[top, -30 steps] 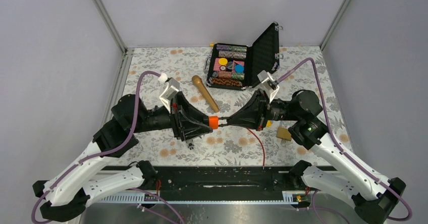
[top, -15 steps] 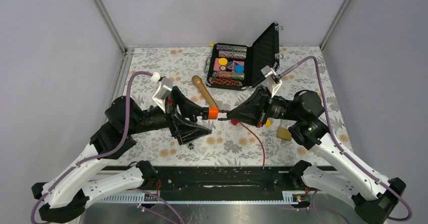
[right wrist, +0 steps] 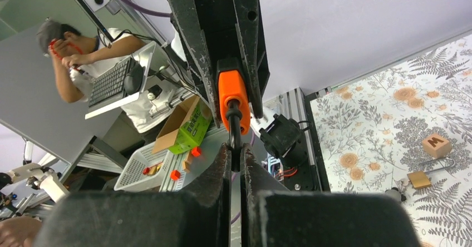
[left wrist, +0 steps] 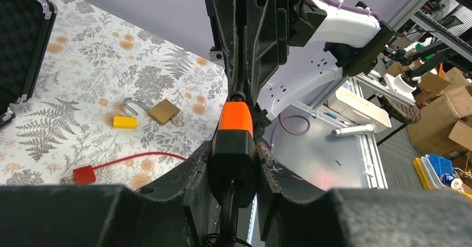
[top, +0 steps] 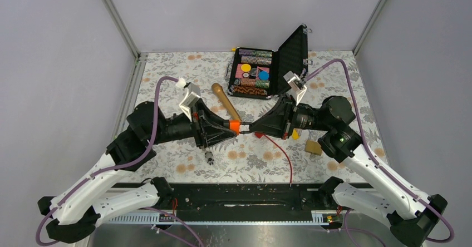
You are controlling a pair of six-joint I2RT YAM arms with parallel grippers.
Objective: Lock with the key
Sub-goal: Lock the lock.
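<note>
Clerk: Item one, the task's thing?

Checker: Orange padlock (top: 234, 126), held in the air over the middle of the floral table (top: 167, 80), between the two arms. Left gripper (top: 227, 127) is clamped on its body, a finger pressed to each side. The shackle (right wrist: 234, 126), a thin dark loop, runs from the padlock's end straight into the right gripper (top: 251, 127), whose fingers are pinched tight on it.

Clerk: Changes since half a second ago?

Checker: The left gripper has closed. Its fingers, then splayed above and below the padlock in the top view, now sit as one narrow wedge behind it. The padlock itself stays at nearly the same spot. The right gripper's hold on the shackle is unchanged.

Clerk: Surrounding stock?

Checker: Red cable (top: 283, 155) lying on the table below the right gripper. Brass padlock (top: 313, 147), shackle open, with a yellow block (top: 295, 137) just beside it. Wooden handle (top: 226, 103) behind the grippers. Open black case (top: 292, 55) of coloured chips at the far edge.
</note>
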